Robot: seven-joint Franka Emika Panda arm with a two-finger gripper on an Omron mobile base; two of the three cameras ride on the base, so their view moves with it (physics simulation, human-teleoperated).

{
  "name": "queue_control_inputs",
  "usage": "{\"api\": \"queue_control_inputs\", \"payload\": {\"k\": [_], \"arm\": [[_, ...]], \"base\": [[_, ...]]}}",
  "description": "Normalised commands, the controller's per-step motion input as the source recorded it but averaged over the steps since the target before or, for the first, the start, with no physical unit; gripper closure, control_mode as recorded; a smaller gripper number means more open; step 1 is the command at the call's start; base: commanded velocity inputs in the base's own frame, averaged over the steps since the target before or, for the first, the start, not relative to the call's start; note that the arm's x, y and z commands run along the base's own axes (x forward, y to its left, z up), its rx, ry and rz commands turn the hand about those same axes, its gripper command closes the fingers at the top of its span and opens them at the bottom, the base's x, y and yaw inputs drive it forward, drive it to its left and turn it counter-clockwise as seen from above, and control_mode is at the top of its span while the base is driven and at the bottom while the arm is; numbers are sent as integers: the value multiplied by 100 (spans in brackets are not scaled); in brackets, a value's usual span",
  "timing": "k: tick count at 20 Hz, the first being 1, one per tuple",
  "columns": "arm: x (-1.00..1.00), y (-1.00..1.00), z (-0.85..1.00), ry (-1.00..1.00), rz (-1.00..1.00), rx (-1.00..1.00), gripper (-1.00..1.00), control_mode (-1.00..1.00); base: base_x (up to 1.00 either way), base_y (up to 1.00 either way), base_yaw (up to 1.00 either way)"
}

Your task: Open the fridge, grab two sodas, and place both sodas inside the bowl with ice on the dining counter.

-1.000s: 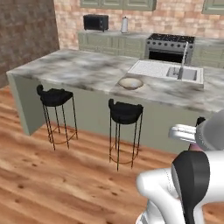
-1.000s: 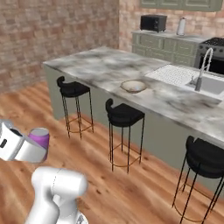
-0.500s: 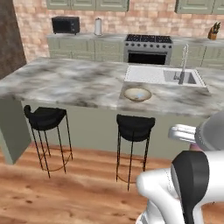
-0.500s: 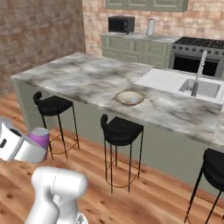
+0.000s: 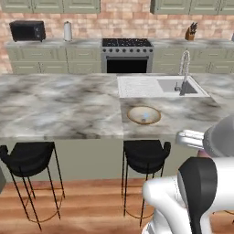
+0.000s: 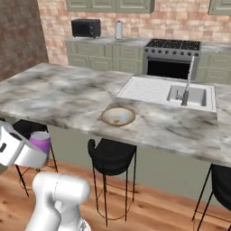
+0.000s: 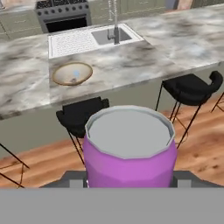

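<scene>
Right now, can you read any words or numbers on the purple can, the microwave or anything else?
No text can be read anywhere.
Round pink-purple soda can with a grey top, held in the tool: plain, no label showing.
Black box-shaped microwave: any markings too small and blurred to read.
Black and steel stove: no readable numbers.

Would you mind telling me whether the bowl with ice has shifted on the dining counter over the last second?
No. The bowl with ice sits at the same spot beside the sink on the dining counter; the base drove, so only the camera moved.
</scene>
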Motion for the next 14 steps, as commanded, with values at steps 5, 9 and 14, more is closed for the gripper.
{"api": "queue_control_inputs", "payload": {"k": [5,9,14], "arm": [[0,0,0,0,0,0,100,100],[0,0,0,0,0,0,100,100],[20,2,-1,2,-4,0,100,-100]], "base": [[90,43,-35],[96,36,-25],[80,21,-18]]}}
